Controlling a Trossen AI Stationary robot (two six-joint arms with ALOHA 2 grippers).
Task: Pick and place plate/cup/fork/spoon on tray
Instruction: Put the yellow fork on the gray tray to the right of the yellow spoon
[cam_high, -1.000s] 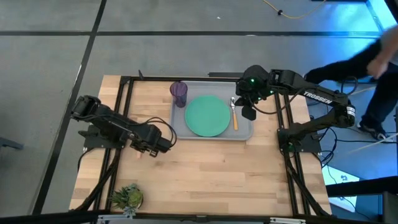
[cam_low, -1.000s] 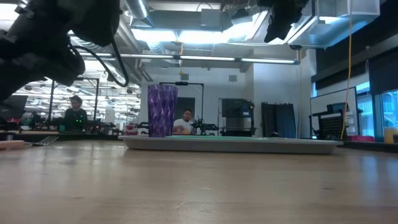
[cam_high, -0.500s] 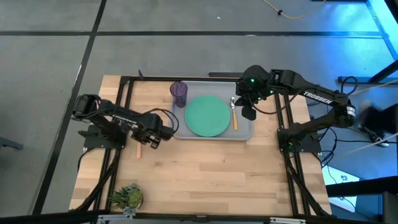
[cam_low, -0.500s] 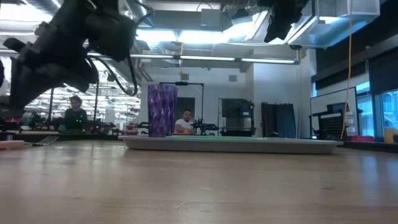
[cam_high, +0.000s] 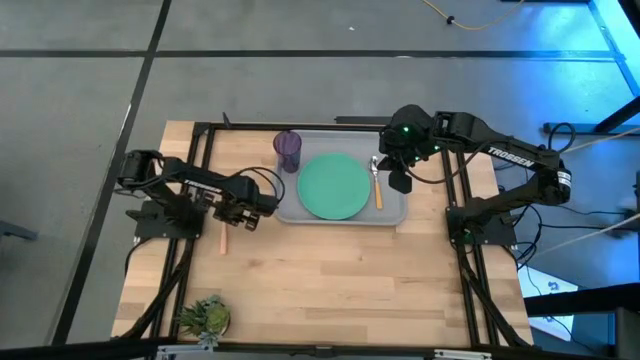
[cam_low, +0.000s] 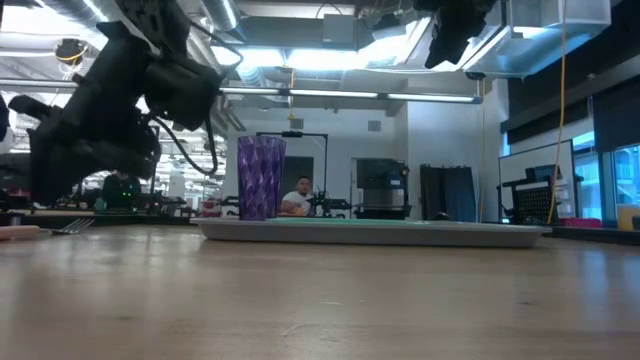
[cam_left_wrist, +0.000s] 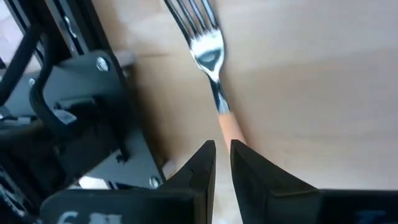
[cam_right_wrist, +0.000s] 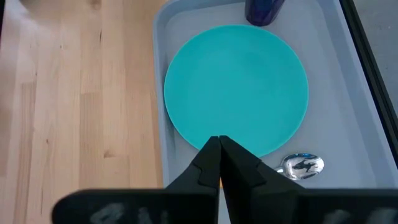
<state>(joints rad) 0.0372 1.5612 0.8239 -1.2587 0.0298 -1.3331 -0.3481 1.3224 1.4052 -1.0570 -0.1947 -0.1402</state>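
The grey tray (cam_high: 392, 216) holds the mint-green plate (cam_high: 333, 186), the purple cup (cam_high: 288, 150) at its far left corner and the spoon (cam_high: 376, 186) along its right end. The fork (cam_high: 222, 241) lies flat on the table left of the tray, tines toward the far edge. It also shows in the left wrist view (cam_left_wrist: 211, 68). My left gripper (cam_left_wrist: 223, 152) hovers above the fork's orange handle, fingers a narrow gap apart, touching nothing; in the high view (cam_high: 228, 214) it hides the tines. My right gripper (cam_high: 400, 182) is shut and empty above the tray's right end.
Black frame rails (cam_high: 200, 180) run along the table's left side, close to the fork. A small green plant (cam_high: 205, 316) sits at the near left corner. The near half of the wooden tabletop is bare. People sit in the room beyond the table (cam_low: 300, 198).
My left gripper has moved toward the table's far edge and now stands over the fork, uncovering more of the orange handle. The fork has stayed where it was. A person beside the table's right side has left the high view.
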